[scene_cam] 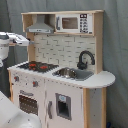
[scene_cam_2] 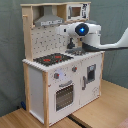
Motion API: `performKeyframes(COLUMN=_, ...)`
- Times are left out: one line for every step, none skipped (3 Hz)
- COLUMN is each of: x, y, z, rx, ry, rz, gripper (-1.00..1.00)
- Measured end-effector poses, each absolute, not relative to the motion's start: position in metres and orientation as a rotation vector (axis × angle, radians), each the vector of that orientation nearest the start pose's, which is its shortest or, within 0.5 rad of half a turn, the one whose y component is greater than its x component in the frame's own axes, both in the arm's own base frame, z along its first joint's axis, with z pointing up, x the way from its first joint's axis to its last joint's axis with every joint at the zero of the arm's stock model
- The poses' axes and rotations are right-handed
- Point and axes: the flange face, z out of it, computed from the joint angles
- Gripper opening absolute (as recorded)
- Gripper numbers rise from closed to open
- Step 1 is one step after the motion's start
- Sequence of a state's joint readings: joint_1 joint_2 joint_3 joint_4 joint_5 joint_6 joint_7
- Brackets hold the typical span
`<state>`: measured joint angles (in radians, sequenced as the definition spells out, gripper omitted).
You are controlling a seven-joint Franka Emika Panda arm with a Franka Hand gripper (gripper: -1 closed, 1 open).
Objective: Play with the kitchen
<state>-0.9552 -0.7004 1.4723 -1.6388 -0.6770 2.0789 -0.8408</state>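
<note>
Right now I see the kitchen (scene_cam: pixel 60 75) (scene_cam_2: pixel 62 65) standing on the wooden desk (scene_cam_2: pixel 100 110). My arm's tool (scene_cam: pixel 22 40) hovers above its hob (scene_cam_2: pixel 52 59); I cannot tell whether it's open.
</note>
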Motion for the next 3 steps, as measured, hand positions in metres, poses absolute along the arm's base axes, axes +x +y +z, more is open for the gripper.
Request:
performKeyframes(x=0.403, y=0.457, z=0.635, rx=1.046, ry=1.336, rz=0.253, gripper=1.00)
performKeyframes(x=0.397, y=0.458, z=0.634, rx=0.980, ry=1.340, rz=0.307, gripper=1.00)
performKeyframes(x=0.384, y=0.457, z=0.643, rx=0.918, ry=1.340, rz=0.357, gripper=1.00)
